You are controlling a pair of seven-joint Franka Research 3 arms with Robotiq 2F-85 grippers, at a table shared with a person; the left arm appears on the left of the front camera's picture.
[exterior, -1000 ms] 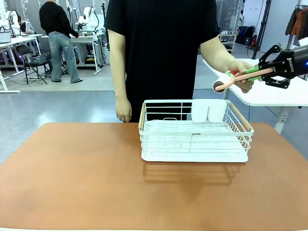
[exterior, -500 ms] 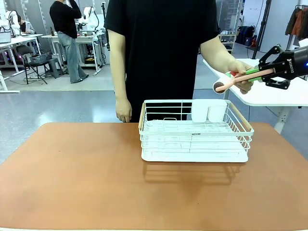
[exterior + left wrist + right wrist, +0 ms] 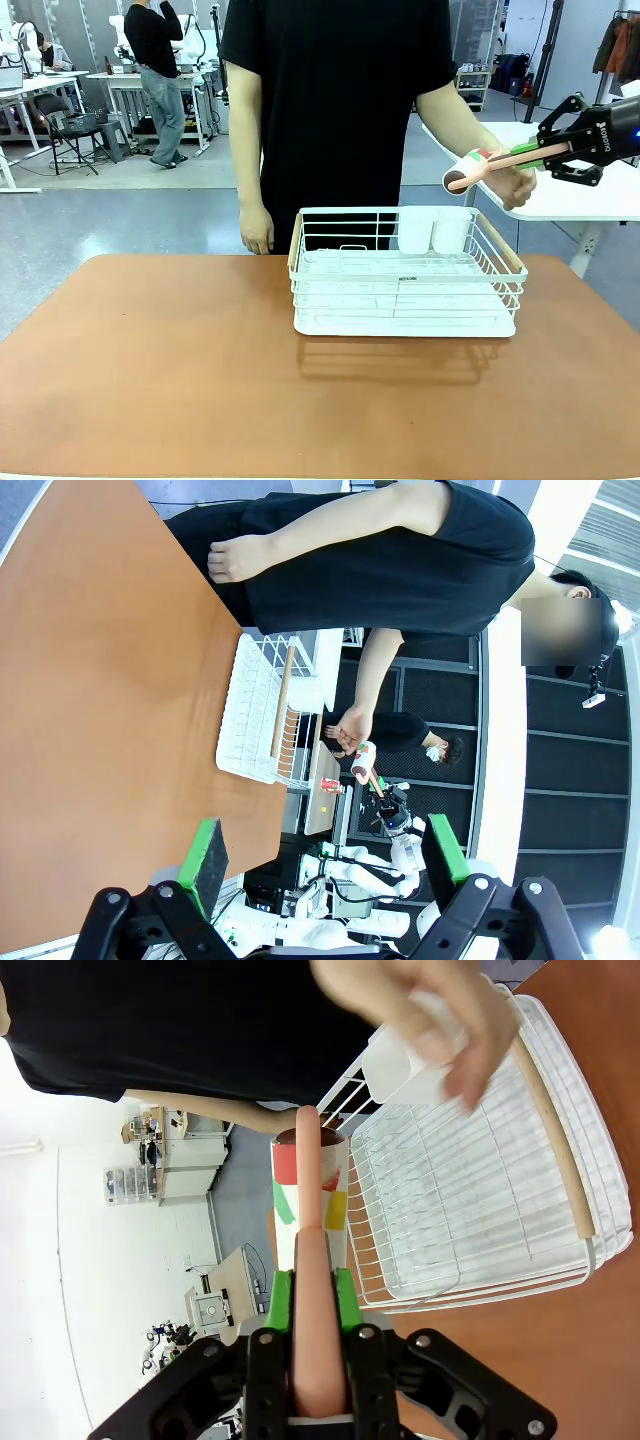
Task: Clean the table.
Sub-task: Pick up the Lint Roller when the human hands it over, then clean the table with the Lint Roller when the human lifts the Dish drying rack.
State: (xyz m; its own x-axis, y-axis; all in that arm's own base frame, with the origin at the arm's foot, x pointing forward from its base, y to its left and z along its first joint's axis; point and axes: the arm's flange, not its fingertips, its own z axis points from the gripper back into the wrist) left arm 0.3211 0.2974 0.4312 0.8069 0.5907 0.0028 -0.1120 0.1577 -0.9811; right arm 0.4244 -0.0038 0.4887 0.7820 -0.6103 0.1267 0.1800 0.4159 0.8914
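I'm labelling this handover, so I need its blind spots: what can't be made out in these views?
- Front view: whether the person's hand touches the lint roller; the handle overlaps it.
- Right wrist view: the hand's fingers, motion-blurred, with the hand cut off by the top edge.
- Front view: what the white cups hold; their walls hide it.

My right gripper (image 3: 546, 152) is raised at the far right, fingers (image 3: 346, 1298) clamped on a pink handle (image 3: 309, 1210); my left gripper (image 3: 325, 858) hangs with fingers spread wide.
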